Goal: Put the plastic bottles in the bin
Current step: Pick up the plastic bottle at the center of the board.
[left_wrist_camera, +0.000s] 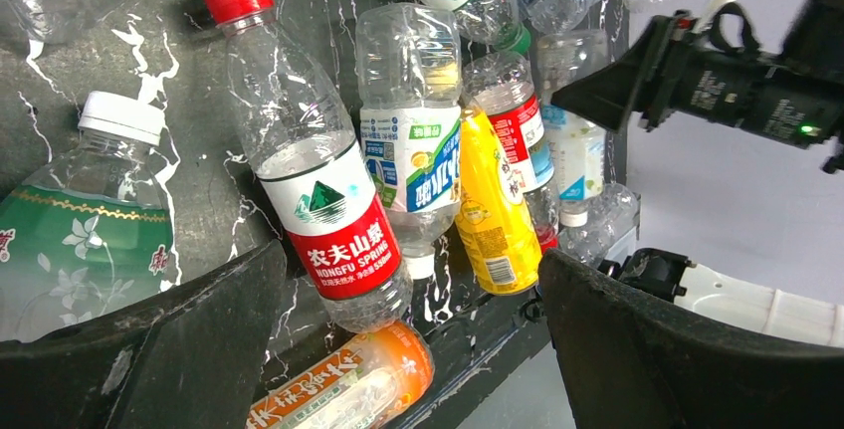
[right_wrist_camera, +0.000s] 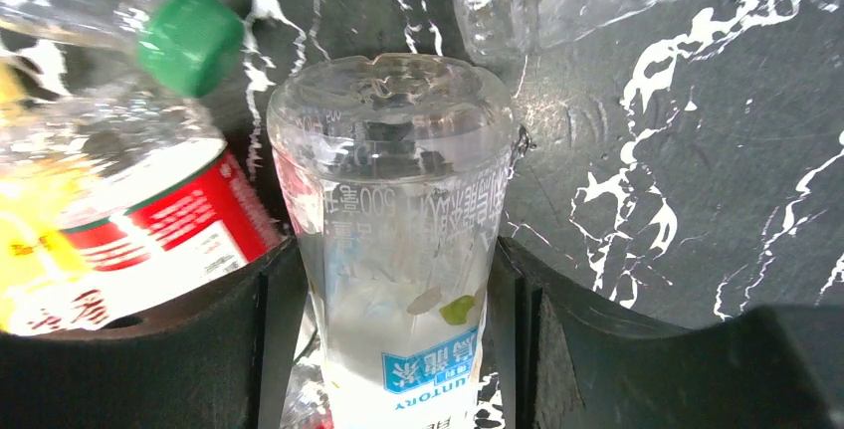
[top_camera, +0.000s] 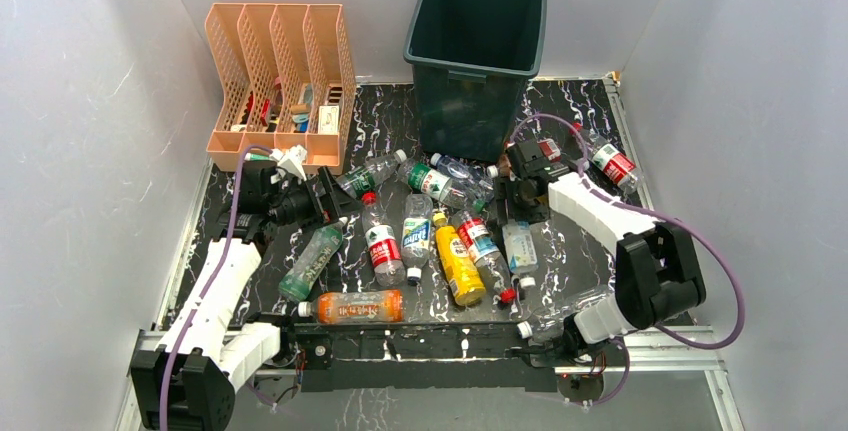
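A single peach file organizer [top_camera: 280, 81] with four slots stands in the far-left corner of the tabletop [top_camera: 395, 116]. Just before it the left gripper [top_camera: 343, 197] hangs spread wide and empty over the plastic bottles [top_camera: 383, 249]. About thirteen of them lie across the middle. The one bin [top_camera: 475, 51] stands at the far edge. Before its right corner the right gripper [right_wrist_camera: 393, 280] is clenched on a clear blue-labelled bottle [right_wrist_camera: 393, 170], with other bottles crowding its left side.

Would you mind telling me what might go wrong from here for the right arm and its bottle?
The right fingers sit against a smooth clear bottle; it may squash or slip when lifted. A red-labelled bottle lies against one finger and could get dragged along. The bin stands tall, so a low carry may hit its rim.
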